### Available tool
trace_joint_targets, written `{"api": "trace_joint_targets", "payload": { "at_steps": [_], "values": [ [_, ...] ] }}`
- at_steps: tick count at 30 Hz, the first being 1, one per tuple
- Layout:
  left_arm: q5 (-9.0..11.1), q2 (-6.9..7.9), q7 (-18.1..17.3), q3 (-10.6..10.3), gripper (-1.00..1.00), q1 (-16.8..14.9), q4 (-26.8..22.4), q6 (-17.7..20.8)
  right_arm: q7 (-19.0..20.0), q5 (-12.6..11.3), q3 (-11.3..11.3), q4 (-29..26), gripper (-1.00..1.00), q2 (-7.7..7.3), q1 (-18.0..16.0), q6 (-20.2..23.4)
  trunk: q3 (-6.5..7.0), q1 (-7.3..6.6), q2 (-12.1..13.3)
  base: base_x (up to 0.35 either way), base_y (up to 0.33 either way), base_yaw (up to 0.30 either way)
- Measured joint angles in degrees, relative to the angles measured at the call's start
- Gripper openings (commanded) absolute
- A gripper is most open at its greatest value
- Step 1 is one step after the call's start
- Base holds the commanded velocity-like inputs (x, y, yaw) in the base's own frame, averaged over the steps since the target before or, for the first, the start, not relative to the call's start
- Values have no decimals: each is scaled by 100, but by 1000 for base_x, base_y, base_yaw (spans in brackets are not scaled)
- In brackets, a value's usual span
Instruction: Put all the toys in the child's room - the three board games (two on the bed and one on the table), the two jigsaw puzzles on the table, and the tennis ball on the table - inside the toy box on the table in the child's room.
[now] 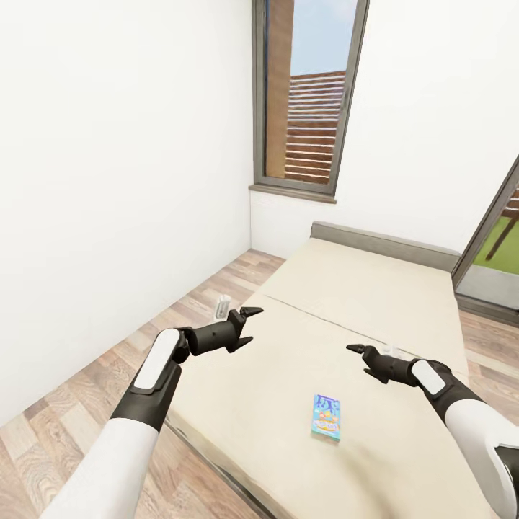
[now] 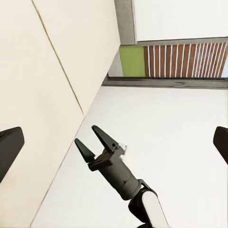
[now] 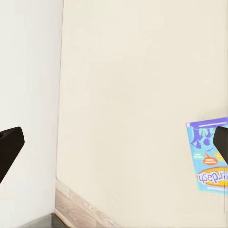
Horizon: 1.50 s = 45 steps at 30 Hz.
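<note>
While hovering over the beige bed (image 1: pixel 375 303), both arms out: left gripper (image 1: pixel 249 326) with fingers spread and empty, right gripper (image 1: pixel 358 355) likewise parted, grasping nothing. One blue-purple board game (image 1: pixel 326 417) counted, flat on the mattress between the two grippers, nearer the foot edge. Long axis roughly along the bed's length.

The board game (image 1: pixel 326 417) is bright blue with darker blue-purple figures, an orange and yellow patch and white lettering. The bed (image 1: pixel 346 317) has a plain beige mattress on a grey frame. The floor (image 1: pixel 65 447) is pale wood plank, streaked brown and grey. Walls are white. Both end effectors, left (image 1: pixel 249 326) and right (image 1: pixel 358 358), are black on arms clad in white.
</note>
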Motion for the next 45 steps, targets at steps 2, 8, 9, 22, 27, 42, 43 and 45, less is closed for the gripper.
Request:
{"api": "trace_joint_targets", "payload": {
  "at_steps": [2,8,9,22,27,42,43,45],
  "values": [
    [44,4,7,-1,100,0,9,-5,-65,-8,-10,-3,100,2,1,6,-36,44,-80,0,0,0],
    [166,14,-9,5,100,5,10,6,-154,-86,-68,-12,100,-16,-41,139,-144,176,-321,0,0,0],
    [196,17,-8,7,100,8,11,4,-159,-100,-72,-15,100,-24,-51,227,-162,198,-361,0,0,0],
    [381,27,-1,15,100,33,39,1,-224,-98,-18,-163,100,-67,-150,1896,-395,483,-883,0,0,0],
    [388,27,-3,15,100,34,40,3,-243,-86,-6,-226,100,-78,-158,2066,-485,593,-1084,0,0,0],
    [388,28,4,15,100,43,9,-5,-861,-30,-26,-381,100,-95,-176,2145,-755,923,-1686,0,0,0],
    [388,28,4,15,100,43,9,-5,-862,-29,-26,-382,100,-95,-176,2145,-773,945,-1726,0,0,0],
    [389,28,5,15,100,44,8,-5,-913,-31,-32,-431,100,-99,-172,2147,-809,989,-1806,0,0,0]
  ]
}}
